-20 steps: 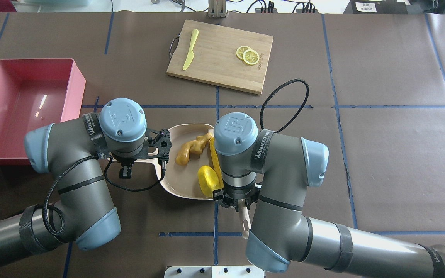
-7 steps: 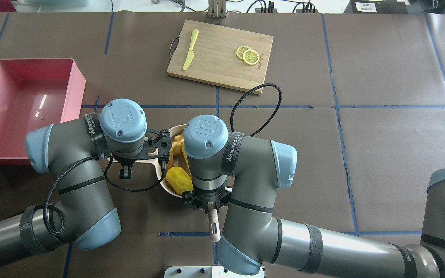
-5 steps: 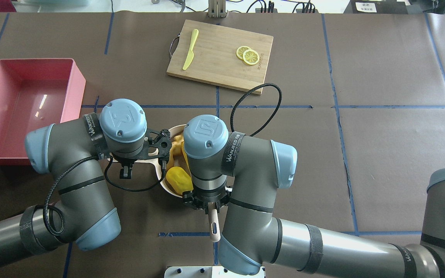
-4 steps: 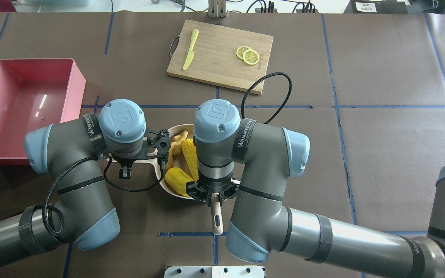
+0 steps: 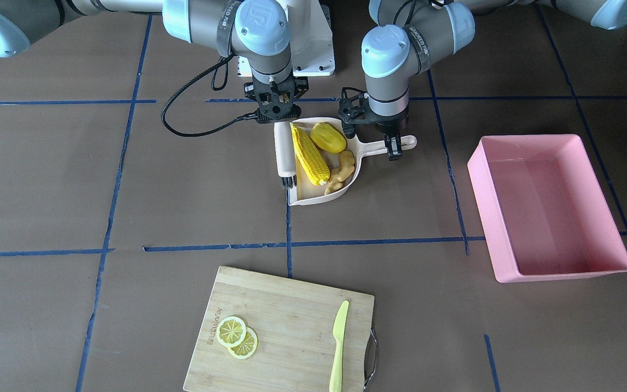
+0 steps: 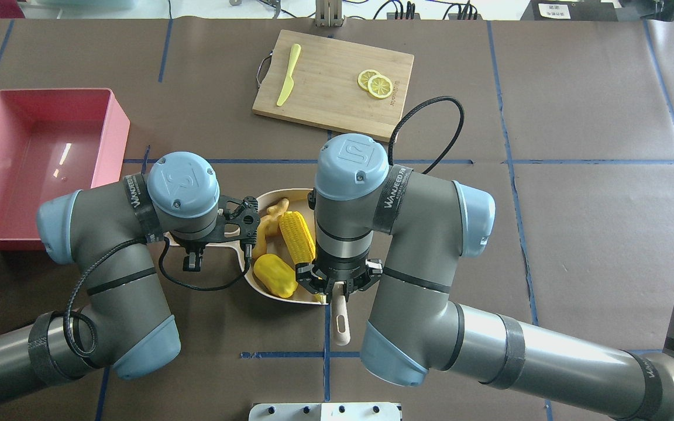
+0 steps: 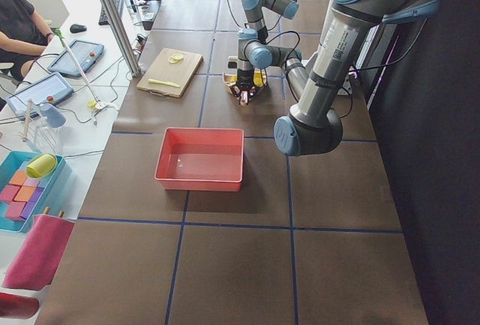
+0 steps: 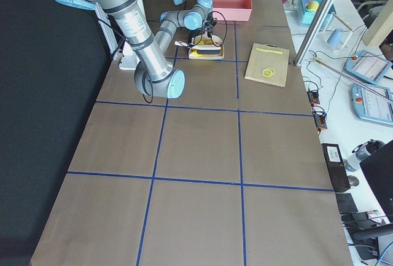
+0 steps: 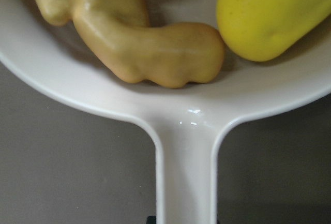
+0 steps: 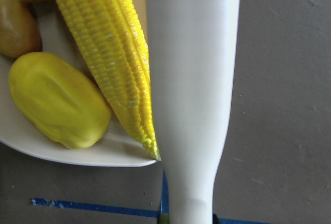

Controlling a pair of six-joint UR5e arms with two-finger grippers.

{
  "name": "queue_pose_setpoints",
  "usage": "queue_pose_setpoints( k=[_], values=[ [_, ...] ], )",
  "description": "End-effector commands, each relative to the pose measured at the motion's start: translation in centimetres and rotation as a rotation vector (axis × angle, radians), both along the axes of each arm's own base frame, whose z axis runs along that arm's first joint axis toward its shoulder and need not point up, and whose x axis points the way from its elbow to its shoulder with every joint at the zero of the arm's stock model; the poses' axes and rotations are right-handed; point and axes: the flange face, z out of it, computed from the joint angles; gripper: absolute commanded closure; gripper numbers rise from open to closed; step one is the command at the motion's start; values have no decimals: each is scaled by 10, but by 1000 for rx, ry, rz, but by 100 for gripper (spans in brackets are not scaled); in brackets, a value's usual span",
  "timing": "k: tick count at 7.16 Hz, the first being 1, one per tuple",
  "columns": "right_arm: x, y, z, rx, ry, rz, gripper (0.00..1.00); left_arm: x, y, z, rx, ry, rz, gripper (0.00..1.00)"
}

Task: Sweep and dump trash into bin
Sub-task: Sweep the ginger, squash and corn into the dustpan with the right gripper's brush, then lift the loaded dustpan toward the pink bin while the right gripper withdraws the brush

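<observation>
Inside glossy dustpan (image 5: 303,191), bumpy corn cob (image 5: 309,153), smooth lump (image 5: 329,138), knobbly ginger root (image 5: 340,171)

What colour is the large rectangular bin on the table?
The bin is plain pink, seen best in the exterior front-facing view.

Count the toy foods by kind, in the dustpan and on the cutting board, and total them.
Corn cob, in the dustpan: 1
Yellow lump, in the dustpan: 1
Ginger root, in the dustpan: 1
Lemon slices, on the cutting board: 2
Total: 5
</observation>
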Motion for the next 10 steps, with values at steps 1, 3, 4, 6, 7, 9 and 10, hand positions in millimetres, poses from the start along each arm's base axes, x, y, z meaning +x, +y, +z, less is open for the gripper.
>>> queue_pose_setpoints(
  k=[1,3,4,6,7,9,10],
  values=[
    [20,-5,6,5,-10,19,100,1,0,1,10,23,1,100],
    [52,-10,10,9,-33,45,100,0,2,9,14,47,6,100],
    [63,-14,13,3,-38,53,100,1,9,17,-27,87,41,100],
    [90,-31,21,5,-40,97,100,0,12,16,-59,125,67,100],
    [104,-32,28,8,-41,108,100,-3,12,14,-79,141,78,100],
    [125,-46,32,0,-5,136,100,-8,9,2,-94,224,102,100],
    [138,-46,38,7,5,134,100,-12,7,5,-113,239,109,100]
  ],
)
